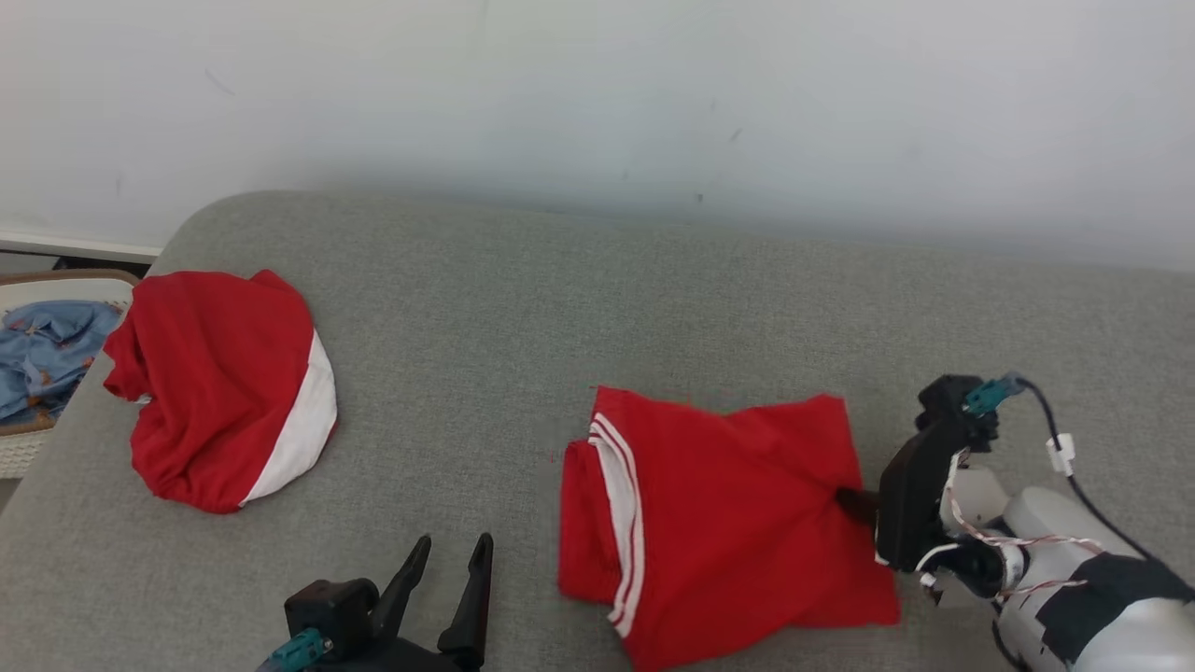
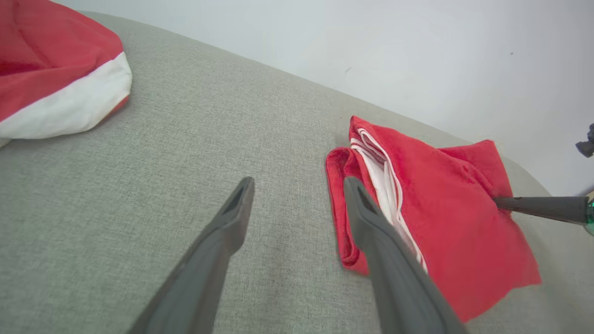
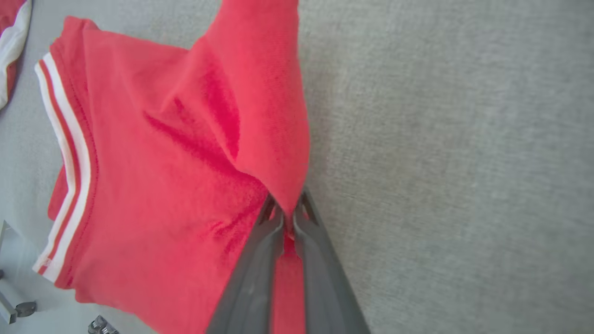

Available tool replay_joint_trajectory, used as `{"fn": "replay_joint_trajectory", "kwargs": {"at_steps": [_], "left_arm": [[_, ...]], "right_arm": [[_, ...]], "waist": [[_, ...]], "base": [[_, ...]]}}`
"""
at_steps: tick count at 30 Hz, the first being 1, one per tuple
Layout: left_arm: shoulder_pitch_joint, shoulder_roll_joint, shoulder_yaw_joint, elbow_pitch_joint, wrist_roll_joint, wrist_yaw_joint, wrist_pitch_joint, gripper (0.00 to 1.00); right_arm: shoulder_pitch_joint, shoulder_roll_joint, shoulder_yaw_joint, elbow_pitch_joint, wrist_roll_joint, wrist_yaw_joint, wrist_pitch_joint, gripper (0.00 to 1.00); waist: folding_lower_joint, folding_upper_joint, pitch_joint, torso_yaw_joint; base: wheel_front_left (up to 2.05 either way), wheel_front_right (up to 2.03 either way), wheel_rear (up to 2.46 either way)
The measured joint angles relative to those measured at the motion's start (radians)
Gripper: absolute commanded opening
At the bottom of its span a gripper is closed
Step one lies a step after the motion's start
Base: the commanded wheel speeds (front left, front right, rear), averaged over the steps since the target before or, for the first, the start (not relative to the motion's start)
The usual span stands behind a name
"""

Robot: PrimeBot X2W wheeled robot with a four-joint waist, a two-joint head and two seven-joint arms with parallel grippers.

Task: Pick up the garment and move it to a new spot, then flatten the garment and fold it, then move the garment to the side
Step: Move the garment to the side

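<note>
The garment (image 1: 728, 504) is red with white stripes along one hem and lies loosely folded on the grey cushioned surface (image 1: 560, 299), right of centre. My right gripper (image 1: 848, 500) reaches in from the right and is shut on the garment's right edge. In the right wrist view the two fingers pinch a raised fold of the red cloth (image 3: 153, 185) at the right gripper (image 3: 287, 211). My left gripper (image 1: 455, 551) stands open near the front edge, just left of the garment and apart from it. The left wrist view has the left gripper (image 2: 299, 183) beside the garment (image 2: 445, 218).
A second red cloth with a white band (image 1: 219, 392) lies bunched at the far left of the surface. A white basket (image 1: 28, 448) holding blue cloth stands beyond the left edge. A pale wall runs along the back.
</note>
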Motion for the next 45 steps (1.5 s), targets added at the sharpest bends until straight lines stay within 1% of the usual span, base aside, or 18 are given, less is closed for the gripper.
{"fn": "replay_joint_trajectory", "kwargs": {"at_steps": [6, 10, 15, 27, 29, 33, 45], "left_arm": [[0.000, 0.001, -0.002, -0.002, 0.000, 0.000, 0.000, 1.00], [0.000, 0.002, -0.005, -0.006, 0.000, 0.000, 0.000, 1.00], [0.000, 0.002, -0.008, -0.011, 0.000, -0.001, 0.000, 1.00], [0.000, 0.016, -0.009, -0.025, 0.002, -0.001, 0.000, 1.00], [0.000, 0.019, -0.011, -0.027, 0.003, -0.001, 0.000, 1.00], [-0.001, 0.019, -0.016, -0.040, 0.009, -0.001, 0.002, 1.00], [-0.024, 0.026, -0.024, -0.071, 0.035, -0.001, 0.009, 1.00]], "right_arm": [[-0.046, -0.060, -0.023, 0.028, 0.000, -0.010, 0.011, 0.00], [-0.078, -0.091, -0.036, 0.049, -0.002, -0.022, 0.019, 0.00], [-0.116, -0.114, -0.049, 0.058, -0.002, -0.025, 0.023, 0.00], [-0.202, -0.155, -0.035, 0.076, -0.037, -0.028, 0.042, 0.00], [-0.228, -0.160, -0.029, 0.084, -0.059, -0.035, 0.045, 0.00], [-0.250, -0.187, -0.030, 0.098, -0.066, -0.044, 0.054, 0.00], [-0.313, -0.255, -0.028, 0.151, -0.104, -0.070, 0.060, 0.00]], "waist": [[0.0000, 0.0000, 0.001, -0.034], [0.0000, 0.0000, 0.004, -0.050], [0.0000, 0.0000, 0.009, -0.069], [0.0000, 0.0000, 0.029, -0.137], [0.0000, 0.0000, 0.037, -0.156], [0.0000, 0.0000, 0.052, -0.176], [0.0001, 0.0000, 0.112, -0.209]], "base": [[0.00, 0.00, 0.00], [0.00, 0.00, 0.00], [0.00, 0.00, 0.00], [0.00, 0.00, 0.00], [0.00, 0.00, 0.00], [0.00, 0.00, 0.00], [0.00, 0.00, 0.00]]}}
